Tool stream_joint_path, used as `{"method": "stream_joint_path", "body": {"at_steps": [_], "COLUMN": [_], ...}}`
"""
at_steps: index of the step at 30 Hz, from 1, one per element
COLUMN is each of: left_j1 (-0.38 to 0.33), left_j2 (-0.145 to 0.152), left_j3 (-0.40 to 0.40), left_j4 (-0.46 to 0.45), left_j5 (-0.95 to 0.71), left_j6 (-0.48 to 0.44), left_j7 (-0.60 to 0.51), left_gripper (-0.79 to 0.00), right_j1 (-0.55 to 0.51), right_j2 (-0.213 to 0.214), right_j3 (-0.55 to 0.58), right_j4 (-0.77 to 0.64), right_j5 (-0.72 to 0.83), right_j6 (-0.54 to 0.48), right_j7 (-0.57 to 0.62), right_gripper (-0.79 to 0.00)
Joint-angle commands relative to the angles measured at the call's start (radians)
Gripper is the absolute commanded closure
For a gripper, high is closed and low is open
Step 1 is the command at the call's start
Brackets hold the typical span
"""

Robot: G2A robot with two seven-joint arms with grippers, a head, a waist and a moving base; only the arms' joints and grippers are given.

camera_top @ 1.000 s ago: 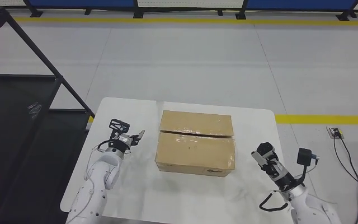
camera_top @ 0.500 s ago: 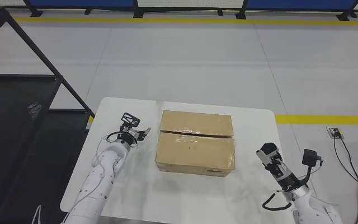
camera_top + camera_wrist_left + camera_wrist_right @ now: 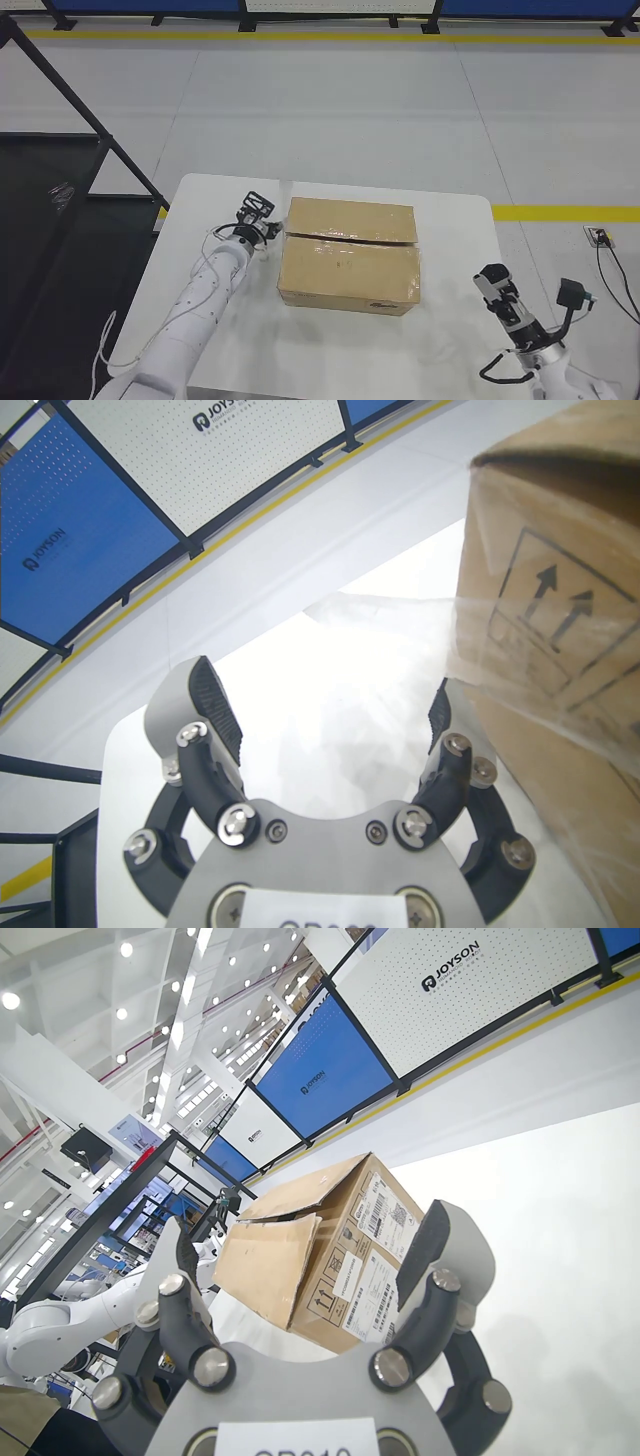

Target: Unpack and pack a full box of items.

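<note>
White table (image 3: 450, 225), box (image 3: 348, 255) at middle. Spread left hand (image 3: 320, 685) by loose tape (image 3: 380, 605) at box end; spread right hand (image 3: 305, 1223) near right edge. Likely best: pinch tape tail, peel slowly.

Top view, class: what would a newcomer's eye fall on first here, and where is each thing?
The brown box in the middle of the white table, its top flaps closed with a gap along the seam. Next, the left jaws, open beside the box's far left corner, and the right jaws, open near the table's right edge, apart from the box.
</note>
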Motion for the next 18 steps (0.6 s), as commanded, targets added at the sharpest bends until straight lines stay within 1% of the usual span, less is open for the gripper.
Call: {"method": "stream_joint_path", "body": {"at_steps": [1, 4, 9, 14, 18], "left_j1": [-0.012, -0.026, -0.036, -0.030, -0.012], "left_j2": [-0.012, -0.022, -0.025, -0.017, -0.007], "left_j3": [0.006, 0.005, -0.006, -0.024, -0.041], "left_j4": [0.024, 0.054, 0.086, 0.094, 0.089], "left_j5": [-0.015, -0.037, -0.066, -0.088, -0.102], "left_j6": [0.024, 0.048, 0.077, 0.115, 0.146], "left_j7": [0.027, 0.065, 0.137, 0.198, 0.243], "left_gripper": [-0.785, -0.785, -0.785, -0.785, -0.785], "right_j1": [0.000, 0.005, 0.019, 0.045, 0.064], "right_j2": [0.000, 0.000, 0.000, 0.001, 0.002], "right_j3": [0.001, -0.001, -0.005, -0.015, -0.021], "right_j4": [0.002, 0.007, 0.020, 0.040, 0.049], "right_j5": [0.002, 0.005, 0.013, 0.026, 0.033], "right_j6": [-0.001, -0.001, -0.003, -0.009, -0.015], "right_j7": [0.000, 0.005, 0.015, 0.037, 0.053], "right_gripper": [-0.785, -0.785, -0.785, -0.785, -0.785]}}
